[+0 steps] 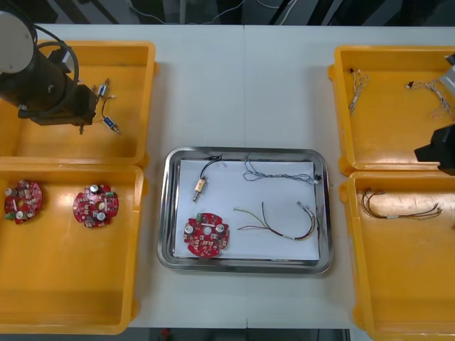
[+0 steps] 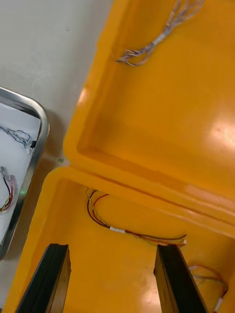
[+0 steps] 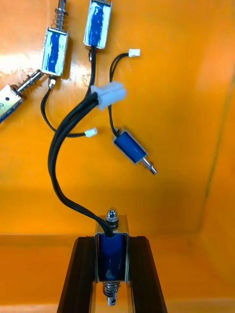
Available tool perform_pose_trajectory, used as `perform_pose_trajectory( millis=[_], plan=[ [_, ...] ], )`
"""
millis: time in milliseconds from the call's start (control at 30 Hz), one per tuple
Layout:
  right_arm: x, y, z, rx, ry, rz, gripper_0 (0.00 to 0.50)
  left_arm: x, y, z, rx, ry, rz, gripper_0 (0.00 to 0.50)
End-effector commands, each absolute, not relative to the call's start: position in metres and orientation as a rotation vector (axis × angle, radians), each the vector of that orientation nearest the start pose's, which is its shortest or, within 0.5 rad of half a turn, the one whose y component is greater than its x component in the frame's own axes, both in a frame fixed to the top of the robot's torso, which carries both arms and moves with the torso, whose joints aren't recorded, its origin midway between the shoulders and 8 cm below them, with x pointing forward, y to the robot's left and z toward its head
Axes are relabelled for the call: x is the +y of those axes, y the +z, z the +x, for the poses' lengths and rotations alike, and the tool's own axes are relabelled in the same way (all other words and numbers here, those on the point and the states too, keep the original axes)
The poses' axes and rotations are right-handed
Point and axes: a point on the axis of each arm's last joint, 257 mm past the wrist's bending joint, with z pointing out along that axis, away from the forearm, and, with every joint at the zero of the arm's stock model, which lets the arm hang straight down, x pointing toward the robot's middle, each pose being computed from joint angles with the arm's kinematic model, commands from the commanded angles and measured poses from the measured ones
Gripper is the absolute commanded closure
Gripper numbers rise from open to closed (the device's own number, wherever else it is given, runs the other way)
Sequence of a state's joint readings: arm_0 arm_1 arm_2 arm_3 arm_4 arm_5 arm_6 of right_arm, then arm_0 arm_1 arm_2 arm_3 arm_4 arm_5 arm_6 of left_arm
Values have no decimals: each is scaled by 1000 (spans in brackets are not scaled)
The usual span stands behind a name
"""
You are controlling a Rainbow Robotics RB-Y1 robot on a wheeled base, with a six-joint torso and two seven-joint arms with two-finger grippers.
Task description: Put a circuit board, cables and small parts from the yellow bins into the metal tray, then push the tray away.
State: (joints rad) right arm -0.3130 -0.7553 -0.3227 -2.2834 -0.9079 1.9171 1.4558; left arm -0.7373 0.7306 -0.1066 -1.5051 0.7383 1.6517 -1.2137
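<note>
A light table (image 1: 242, 85) carried everything, and beyond its far edge the room was dark. Four yellow plastic bins stood on it in pairs, the left far bin (image 1: 146, 92) and left near bin (image 1: 135, 284) on one side, the right far bin (image 1: 341, 106) and right near bin (image 1: 348, 270) on the other. Between the pairs lay the shiny metal tray (image 1: 167, 213), white inside. In it were a round red circuit board (image 1: 206, 235), a twisted blue and white cable (image 1: 277, 174), a red, yellow and black cable (image 1: 281, 220) and a small metal part on a black lead (image 1: 200, 186). Two more round red boards (image 1: 95, 206) lay in the left near bin, thin pale cables (image 1: 357, 85) in the right far bin, and a red and yellow cable (image 1: 398, 206) in the right near bin. The dark left arm (image 1: 43, 85) reached down into the left far bin. Its left tool (image 3: 112, 244) was clamped on a blue-bodied small metal part (image 3: 112, 257), the fingers apart by the part's width, and that part's black cable (image 3: 58, 146) ran to a white connector (image 3: 110, 94). Loose blue metal parts (image 3: 131, 149) lay on the bin floor beyond the fingertips. The right arm (image 1: 437, 149) sat at the table's right edge, with the right tool (image 2: 111, 254) spread wide and holding nothing above the right near bin.
</note>
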Motion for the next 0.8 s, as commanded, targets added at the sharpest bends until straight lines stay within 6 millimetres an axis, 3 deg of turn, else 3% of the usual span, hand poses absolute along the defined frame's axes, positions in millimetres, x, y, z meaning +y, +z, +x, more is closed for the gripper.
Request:
perform_pose_trajectory(
  millis=[33,400,600,800],
  plan=[
    [-353,-88,390,2472,-62,-241,0,329,-103,540,2581,17,15,500],
    [-378,-104,373,2523,-72,-110,0,319,-77,510,2608,65,-38,500],
    [-394,-121,356,2573,-71,-45,0,296,-65,503,2579,12,-39,500],
    [-401,-136,341,2615,-79,-11,0,259,-58,499,2538,-56,32,500]
  ],
)
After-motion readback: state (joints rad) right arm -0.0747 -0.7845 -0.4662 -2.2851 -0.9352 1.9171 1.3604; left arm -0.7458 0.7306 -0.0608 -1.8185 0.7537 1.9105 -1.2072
